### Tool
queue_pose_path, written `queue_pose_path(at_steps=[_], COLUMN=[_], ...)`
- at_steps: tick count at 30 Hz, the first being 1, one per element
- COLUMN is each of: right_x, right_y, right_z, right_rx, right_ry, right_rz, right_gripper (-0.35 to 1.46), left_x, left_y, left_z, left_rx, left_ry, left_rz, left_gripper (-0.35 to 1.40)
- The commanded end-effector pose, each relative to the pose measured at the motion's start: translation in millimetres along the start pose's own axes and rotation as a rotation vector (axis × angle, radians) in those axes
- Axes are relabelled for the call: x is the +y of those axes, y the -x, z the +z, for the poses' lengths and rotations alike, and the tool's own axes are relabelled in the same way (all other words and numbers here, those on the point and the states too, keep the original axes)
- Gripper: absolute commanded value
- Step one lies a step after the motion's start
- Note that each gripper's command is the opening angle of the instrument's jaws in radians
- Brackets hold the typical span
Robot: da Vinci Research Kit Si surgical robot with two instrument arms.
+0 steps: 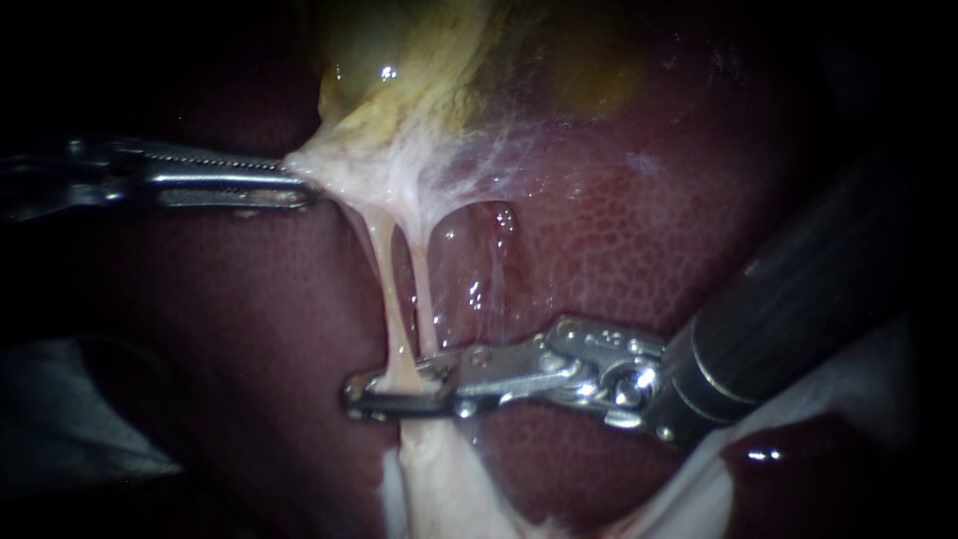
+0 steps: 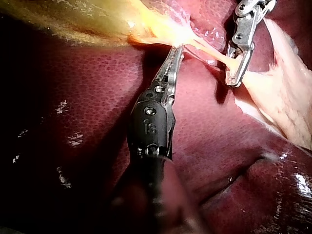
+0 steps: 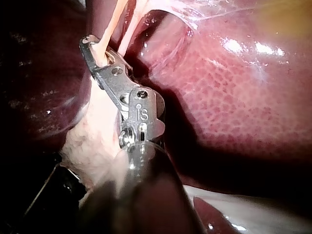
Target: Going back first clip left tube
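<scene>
Two thin pale tubes run down from the gallbladder's (image 1: 399,60) whitish neck, the left tube (image 1: 384,284) beside the right tube (image 1: 423,289). My left instrument (image 1: 294,182) holds that neck with its jaws shut on the tissue and pulls it leftward; in the left wrist view its slim jaws (image 2: 176,51) lie together at the yellowish tissue. My right instrument (image 1: 355,393) reaches across low on the tubes. Its jaws are closed across the left tube, as the right wrist view (image 3: 88,46) also shows. I cannot make out a clip.
Dark red liver (image 1: 619,230) lies behind and around the tubes. A pale fatty stump (image 1: 439,489) spreads below the right instrument's jaws. The right shaft (image 1: 798,309) crosses the lower right. A pale cloth (image 1: 70,419) shows at the lower left.
</scene>
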Motion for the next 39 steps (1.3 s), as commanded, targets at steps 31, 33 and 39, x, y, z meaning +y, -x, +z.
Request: queue_pose_path(at_steps=[31, 33, 39], right_x=[-0.7, -1.4, -2.7], right_y=[-1.3, -1.3, -1.7], right_z=[-9.3, -11.0, -15.6], right_rx=[0.011, 0.002, -0.013], right_ry=[0.233, 0.243, 0.267], right_rz=[-0.463, -0.483, -0.52], right_gripper=[0.5, 0.5, 0.5], left_x=[-0.2, -0.2, -0.2], left_y=[0.2, 0.2, 0.2], left_z=[-0.2, -0.3, -0.3], left_rx=[0.0, 0.0, 0.0], left_ry=[-0.001, -0.001, 0.0], left_rz=[0.001, 0.001, 0.002], left_gripper=[-0.35, -0.35, -0.35])
